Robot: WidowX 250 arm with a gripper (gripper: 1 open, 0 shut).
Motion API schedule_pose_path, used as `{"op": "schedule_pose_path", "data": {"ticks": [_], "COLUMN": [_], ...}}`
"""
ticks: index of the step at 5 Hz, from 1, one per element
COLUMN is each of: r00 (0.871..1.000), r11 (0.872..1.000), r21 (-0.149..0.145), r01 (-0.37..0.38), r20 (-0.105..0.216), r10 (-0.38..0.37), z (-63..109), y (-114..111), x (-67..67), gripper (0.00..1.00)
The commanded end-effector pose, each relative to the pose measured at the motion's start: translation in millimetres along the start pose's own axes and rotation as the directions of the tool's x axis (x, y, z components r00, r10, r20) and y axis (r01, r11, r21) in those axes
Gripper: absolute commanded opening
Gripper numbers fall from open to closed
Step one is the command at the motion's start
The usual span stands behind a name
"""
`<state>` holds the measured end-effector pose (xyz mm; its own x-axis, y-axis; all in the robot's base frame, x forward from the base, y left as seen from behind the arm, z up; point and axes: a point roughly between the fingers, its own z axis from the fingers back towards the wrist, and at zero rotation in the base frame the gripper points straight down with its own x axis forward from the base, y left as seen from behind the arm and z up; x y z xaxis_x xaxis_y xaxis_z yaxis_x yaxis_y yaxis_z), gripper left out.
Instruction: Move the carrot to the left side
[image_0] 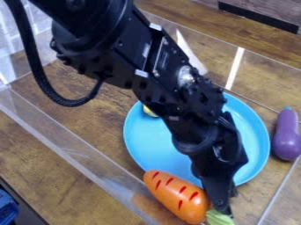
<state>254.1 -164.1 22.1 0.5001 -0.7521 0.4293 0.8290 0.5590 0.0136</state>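
On my feed the carrot (pixel 177 195) reads bright orange with thin dark cross-stripes and a light green leafy top. I note the plate (pixel 253 123) as plain light blue, no pattern. The eggplant (pixel 287 134) shows purple. A small yellow ball (pixel 150 111) peeks out beside the arm (pixel 141 70), which I log as black, with the gripper (pixel 221 207) likewise black. The table (pixel 70 132) is brown wood grain

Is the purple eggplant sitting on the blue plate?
No, the eggplant lies on the wooden table beside the blue plate, off its right edge.
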Motion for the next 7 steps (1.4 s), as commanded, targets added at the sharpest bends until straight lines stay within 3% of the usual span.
{"op": "schedule_pose_path", "data": {"ticks": [1,7], "r00": [1.000,1.000], "r11": [1.000,1.000], "r21": [-0.021,-0.030], "r01": [-0.014,-0.011], "r20": [-0.021,0.012], "r10": [0.014,0.011], "z": [1.3,7.3], "y": [-1.4,5.7], "x": [-10.8,-5.5], "gripper": [0.00,0.00]}}
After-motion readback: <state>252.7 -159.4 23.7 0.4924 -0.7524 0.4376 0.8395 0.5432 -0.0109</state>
